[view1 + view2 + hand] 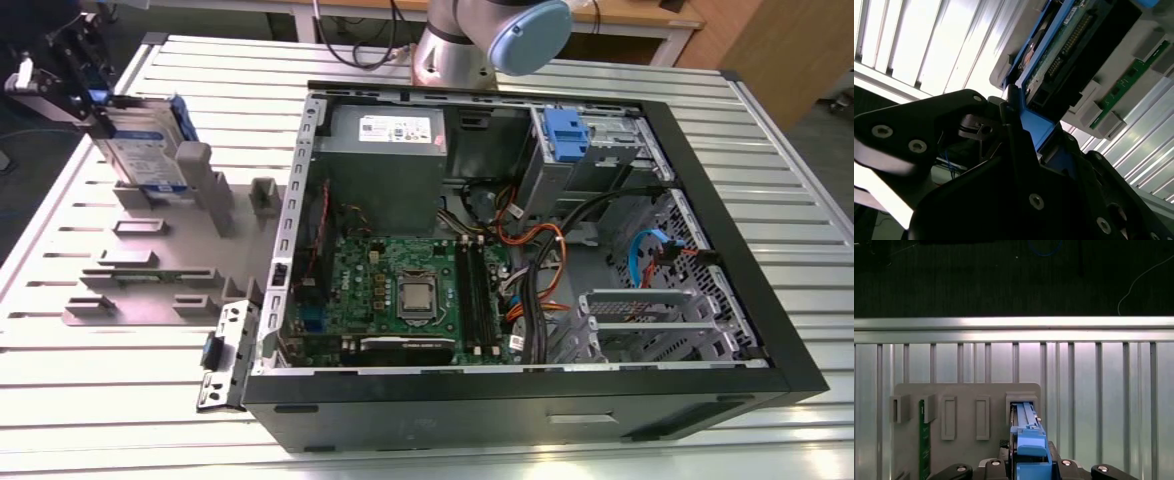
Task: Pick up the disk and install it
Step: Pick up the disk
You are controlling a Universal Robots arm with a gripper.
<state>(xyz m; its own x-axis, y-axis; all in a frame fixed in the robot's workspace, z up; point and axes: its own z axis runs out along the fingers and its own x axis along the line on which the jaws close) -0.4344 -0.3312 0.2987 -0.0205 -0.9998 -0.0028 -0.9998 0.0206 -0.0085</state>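
Blue plastic frames the silver disk (144, 150), which stands on edge in a slot of the grey holder (80, 245). The holder lies on the ribbed metal desk (801, 150). In the exterior view the disk is at about 10 o'clock from the open case (467, 405). The black jaws sit on the disk's upper end and pinch its blue frame.

In the second wrist view the frame is squeezed between the black fingers (1006, 107). The disk's (1064, 45) circuit-board face and connector row lie beyond them.

In the first wrist view the disk (1026, 432) is seen edge-on, with its far end seated in one raised slot of the holder (964, 390). A green board (922, 440) stands in another slot, with two more slots between them.

Inside the case:
- A grey power supply (387, 130) lies at 10 o'clock.
- A blue latch (565, 135) is at 1 o'clock.
- The motherboard (400, 290) is near 8 o'clock.
- A metal cage (641, 320) is at 4 o'clock.

The arm's base (461, 45) stands just past the case at 12 o'clock.
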